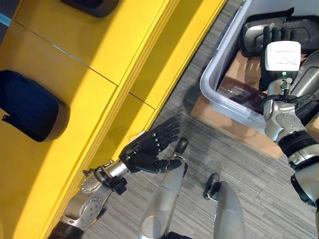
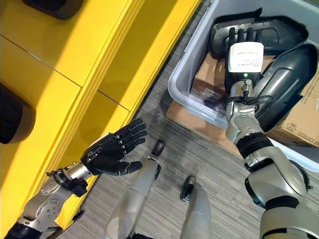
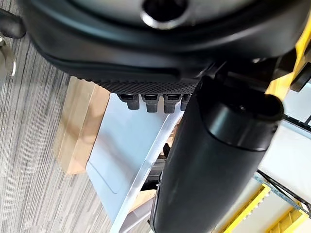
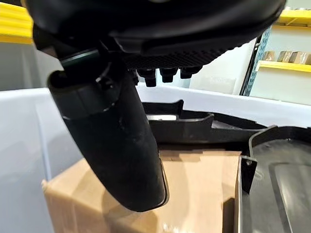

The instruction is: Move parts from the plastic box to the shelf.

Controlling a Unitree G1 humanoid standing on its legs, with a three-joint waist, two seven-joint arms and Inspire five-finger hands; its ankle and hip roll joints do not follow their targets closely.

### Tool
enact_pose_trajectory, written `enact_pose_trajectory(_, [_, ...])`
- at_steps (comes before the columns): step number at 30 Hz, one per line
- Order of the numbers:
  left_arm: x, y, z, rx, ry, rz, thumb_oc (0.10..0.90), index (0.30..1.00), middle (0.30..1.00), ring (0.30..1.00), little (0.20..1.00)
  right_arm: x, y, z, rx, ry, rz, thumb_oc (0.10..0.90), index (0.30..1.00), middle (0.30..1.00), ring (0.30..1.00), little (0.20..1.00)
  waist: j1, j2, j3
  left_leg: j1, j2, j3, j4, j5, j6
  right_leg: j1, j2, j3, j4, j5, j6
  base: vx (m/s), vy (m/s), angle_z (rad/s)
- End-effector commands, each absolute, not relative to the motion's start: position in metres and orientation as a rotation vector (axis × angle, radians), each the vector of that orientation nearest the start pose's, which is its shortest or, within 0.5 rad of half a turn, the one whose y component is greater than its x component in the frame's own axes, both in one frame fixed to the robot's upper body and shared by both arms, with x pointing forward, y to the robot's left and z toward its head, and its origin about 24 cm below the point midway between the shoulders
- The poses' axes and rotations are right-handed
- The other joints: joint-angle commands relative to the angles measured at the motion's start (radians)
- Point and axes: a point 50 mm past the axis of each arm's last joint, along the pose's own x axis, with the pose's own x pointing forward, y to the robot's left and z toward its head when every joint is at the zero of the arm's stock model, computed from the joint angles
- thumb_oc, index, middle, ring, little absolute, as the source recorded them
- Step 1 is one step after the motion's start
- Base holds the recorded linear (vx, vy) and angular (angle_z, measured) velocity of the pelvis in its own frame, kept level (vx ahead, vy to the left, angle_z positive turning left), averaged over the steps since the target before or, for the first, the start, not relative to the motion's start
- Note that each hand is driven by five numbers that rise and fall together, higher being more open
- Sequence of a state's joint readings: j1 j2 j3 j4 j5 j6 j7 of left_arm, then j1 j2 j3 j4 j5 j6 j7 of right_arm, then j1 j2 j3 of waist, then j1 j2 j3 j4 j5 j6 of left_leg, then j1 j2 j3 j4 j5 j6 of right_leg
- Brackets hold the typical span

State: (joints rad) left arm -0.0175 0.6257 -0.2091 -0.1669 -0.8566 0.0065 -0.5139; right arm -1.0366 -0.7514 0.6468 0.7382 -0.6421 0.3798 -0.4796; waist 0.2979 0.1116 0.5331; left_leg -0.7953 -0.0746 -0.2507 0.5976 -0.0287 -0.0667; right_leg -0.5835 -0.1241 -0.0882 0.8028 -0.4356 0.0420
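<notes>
On the right side of the scene, a pale grey plastic box [image 2: 185, 94] sits on the grey carpeted floor [image 2: 199, 154], resting partly on a flat piece of cardboard [image 1: 219, 122]. Inside the box lie dark moulded plastic parts: 1 curved black part [image 2: 279, 35] at the far end and a larger glossy dark part [image 2: 281, 84] nearer the right arm. A brown cardboard carton [image 2: 209, 74] also sits inside the box beneath them.

The right hand [image 2: 241, 40] is inside the box, its dark fingers held above the curved black part. In the right wrist view the thumb [image 4: 116, 145] hangs down in front of the carton [image 4: 199, 189] and the fingertips [image 4: 165, 75] show as short stubs above the black part [image 4: 194, 128] — they do not clasp the part.

Along the left runs a bright yellow shelf [image 1: 99, 55], its boards slanting from the lower left to the upper right. 2 dark parts already rest on it: 1 rounded dark part [image 1: 30, 104] at the left edge and another [image 1: 92, 6] at the top edge, well apart from each other.

The left hand [image 1: 147, 152] hovers over the floor just beside the shelf's front edge, palm facing sideways, fingers spread and relaxed — it holds nothing. The left wrist view looks past that hand's thumb [image 3: 218, 160] toward the box wall [image 3: 126, 160].
</notes>
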Motion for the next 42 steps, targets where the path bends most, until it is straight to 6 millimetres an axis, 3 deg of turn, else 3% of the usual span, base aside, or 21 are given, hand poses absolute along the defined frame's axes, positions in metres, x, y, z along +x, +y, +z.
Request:
enact_pose_trajectory(1, [0.227, 0.161, 0.11, -0.251, -0.148, -0.881, 0.9, 1.0, 1.0, 1.0, 1.0, 0.376, -0.252, 0.295, -1.653, -0.461, -0.889, 0.9, 1.0, 1.0, 1.0, 1.0, 0.01, -0.008, -0.013, -0.031, -0.071, -0.008, -0.247, 0.12, 0.077, 0.089, 0.097, -0.019, 0.042, 0.038, -0.107, 0.0, 0.0, 0.0])
enact_pose_trajectory(8, [0.225, 0.162, 0.111, -0.243, -0.152, -0.914, 0.9, 1.0, 1.0, 1.0, 1.0, 0.371, -0.261, 0.298, -1.665, -0.446, -0.899, 0.9, 1.0, 1.0, 1.0, 1.0, -0.019, -0.001, -0.013, -0.011, -0.08, 0.058, -0.238, 0.089, 0.097, 0.071, 0.104, -0.032, 0.001, 0.053, -0.12, 0.05, 0.026, -0.06])
enact_pose_trajectory(11, [0.224, 0.167, 0.114, -0.264, -0.143, -0.926, 0.9, 1.0, 1.0, 1.0, 1.0, 0.366, -0.264, 0.3, -1.678, -0.44, -0.88, 0.9, 1.0, 1.0, 1.0, 1.0, -0.027, -0.025, -0.013, 0.007, -0.097, 0.093, -0.22, 0.06, 0.118, 0.153, 0.098, -0.027, -0.064, 0.083, -0.106, 0.17, 0.086, -0.05])
enact_pose_trajectory(12, [0.223, 0.171, 0.115, -0.264, -0.124, -0.931, 0.9, 1.0, 1.0, 1.0, 1.0, 0.364, -0.268, 0.297, -1.676, -0.43, -0.874, 0.9, 1.0, 1.0, 1.0, 1.0, -0.024, -0.049, -0.013, 0.028, -0.104, 0.118, -0.222, 0.048, 0.135, 0.225, 0.093, -0.02, -0.077, 0.123, -0.076, 0.15, 0.076, -0.1])
enact_pose_trajectory(13, [0.222, 0.174, 0.115, -0.268, -0.114, -0.933, 0.9, 1.0, 1.0, 1.0, 1.0, 0.363, -0.269, 0.294, -1.674, -0.432, -0.865, 0.9, 1.0, 1.0, 1.0, 1.0, -0.023, -0.06, -0.013, 0.037, -0.108, 0.132, -0.22, 0.037, 0.146, 0.236, 0.079, -0.017, -0.048, 0.198, -0.033, 0.22, 0.141, -0.29])
enact_pose_trajectory(14, [0.219, 0.175, 0.114, -0.278, -0.099, -0.94, 0.9, 1.0, 1.0, 1.0, 1.0, 0.362, -0.269, 0.288, -1.665, -0.438, -0.851, 0.9, 1.0, 1.0, 1.0, 1.0, -0.019, -0.058, -0.013, 0.06, -0.105, 0.135, -0.223, 0.026, 0.164, 0.189, 0.078, -0.001, 0.113, 0.292, 0.006, 0.19, 0.192, -0.25])
enact_pose_trajectory(15, [0.217, 0.174, 0.112, -0.284, -0.095, -0.944, 0.9, 1.0, 1.0, 1.0, 1.0, 0.364, -0.265, 0.284, -1.669, -0.444, -0.842, 0.9, 1.0, 1.0, 1.0, 1.0, -0.02, -0.033, -0.013, 0.063, -0.088, 0.14, -0.206, 0.016, 0.174, 0.08, 0.071, 0.001, 0.282, 0.358, -0.011, 0.34, 0.27, -0.29])
enact_pose_trajectory(16, [0.212, 0.168, 0.107, -0.314, -0.087, -0.918, 0.9, 1.0, 1.0, 1.0, 1.0, 0.37, -0.255, 0.276, -1.7, -0.48, -0.788, 0.9, 1.0, 1.0, 1.0, 1.0, -0.039, 0.005, -0.013, 0.087, -0.075, 0.131, -0.179, -0.018, 0.179, -0.077, 0.053, 0.015, 0.412, 0.273, -0.031, 0.26, 0.199, -0.13])
enact_pose_trajectory(18, [0.216, 0.166, 0.106, -0.331, -0.101, -0.887, 0.9, 1.0, 1.0, 1.0, 1.0, 0.374, -0.244, 0.282, -1.712, -0.523, -0.774, 0.9, 1.0, 1.0, 1.0, 1.0, -0.044, 0.019, -0.013, 0.092, -0.062, 0.132, -0.174, -0.042, 0.175, -0.113, -0.004, -0.009, 0.29, 0.263, -0.035, 0.13, -0.007, -0.23])
enact_pose_trajectory(19, [0.22, 0.165, 0.109, -0.334, -0.122, -0.87, 0.9, 1.0, 1.0, 1.0, 1.0, 0.377, -0.233, 0.293, -1.709, -0.568, -0.777, 0.9, 1.0, 1.0, 1.0, 1.0, -0.054, 0.017, -0.013, 0.098, -0.045, 0.132, -0.178, -0.066, 0.166, -0.128, -0.047, -0.024, 0.089, 0.28, -0.028, 0.02, -0.292, -0.57])
enact_pose_trajectory(20, [0.227, 0.163, 0.117, -0.333, -0.155, -0.855, 0.9, 1.0, 1.0, 1.0, 1.0, 0.376, -0.223, 0.313, -1.703, -0.616, -0.79, 0.9, 1.0, 1.0, 1.0, 1.0, -0.08, 0.014, -0.013, 0.088, -0.028, 0.131, -0.191, -0.072, 0.157, -0.143, -0.078, -0.034, -0.254, 0.411, -0.004, 0.09, -0.435, -0.79])
enact_pose_trajectory(21, [0.23, 0.162, 0.12, -0.336, -0.17, -0.844, 0.9, 1.0, 1.0, 1.0, 1.0, 0.376, -0.217, 0.321, -1.7, -0.635, -0.79, 0.9, 1.0, 1.0, 1.0, 1.0, -0.113, 0.0, -0.013, 0.093, -0.036, 0.137, -0.186, -0.104, 0.153, -0.144, -0.116, -0.006, -0.466, 0.545, 0.039, 0.13, -0.49, -0.54])
enact_pose_trajectory(22, [0.232, 0.158, 0.122, -0.339, -0.195, -0.825, 0.9, 1.0, 1.0, 1.0, 1.0, 0.378, -0.209, 0.327, -1.705, -0.654, -0.794, 0.9, 1.0, 1.0, 1.0, 1.0, -0.132, 0.002, -0.013, 0.103, -0.018, 0.135, -0.178, -0.132, 0.144, -0.167, -0.137, 0.026, -0.566, 0.611, 0.059, 0.15, -0.339, -0.15])
enact_pose_trajectory(26, [0.236, 0.158, 0.121, -0.372, -0.218, -0.796, 0.9, 1.0, 1.0, 1.0, 1.0, 0.38, -0.202, 0.337, -1.715, -0.658, -0.804, 0.9, 1.0, 1.0, 1.0, 1.0, -0.139, 0.003, -0.013, 0.106, 0.031, 0.136, -0.168, -0.163, 0.121, -0.148, -0.175, 0.029, -0.582, 0.608, 0.083, 0.07, -0.287, 0.14])
enact_pose_trajectory(28, [0.234, 0.158, 0.118, -0.369, -0.2, -0.823, 0.9, 1.0, 1.0, 1.0, 1.0, 0.378, -0.202, 0.343, -1.703, -0.645, -0.798, 0.9, 1.0, 1.0, 1.0, 1.0, -0.131, -0.009, -0.013, 0.104, 0.059, 0.116, -0.16, -0.152, 0.095, -0.116, -0.185, 0.01, -0.569, 0.569, 0.09, 0.12, -0.278, 0.25])
enact_pose_trajectory(31, [0.225, 0.156, 0.11, -0.401, -0.192, -0.842, 0.9, 1.0, 1.0, 1.0, 1.0, 0.377, -0.2, 0.346, -1.77, -0.634, -0.756, 0.9, 1.0, 1.0, 1.0, 1.0, -0.125, 0.002, -0.013, 0.145, 0.084, 0.124, -0.21, -0.119, 0.067, -0.086, -0.195, -0.014, -0.576, 0.549, 0.098, 0.14, -0.09, 0.14])
enact_pose_trajectory(42, [0.222, 0.155, 0.104, -0.466, -0.172, -0.836, 0.9, 1.0, 1.0, 1.0, 1.0, 0.376, -0.19, 0.349, -1.861, -0.644, -0.766, 0.9, 1.0, 1.0, 1.0, 1.0, -0.126, 0.036, -0.013, 0.225, 0.116, 0.159, -0.327, -0.057, 0.041, -0.085, -0.183, -0.006, -0.535, 0.5, 0.096, 0.08, 0.009, 0.01])
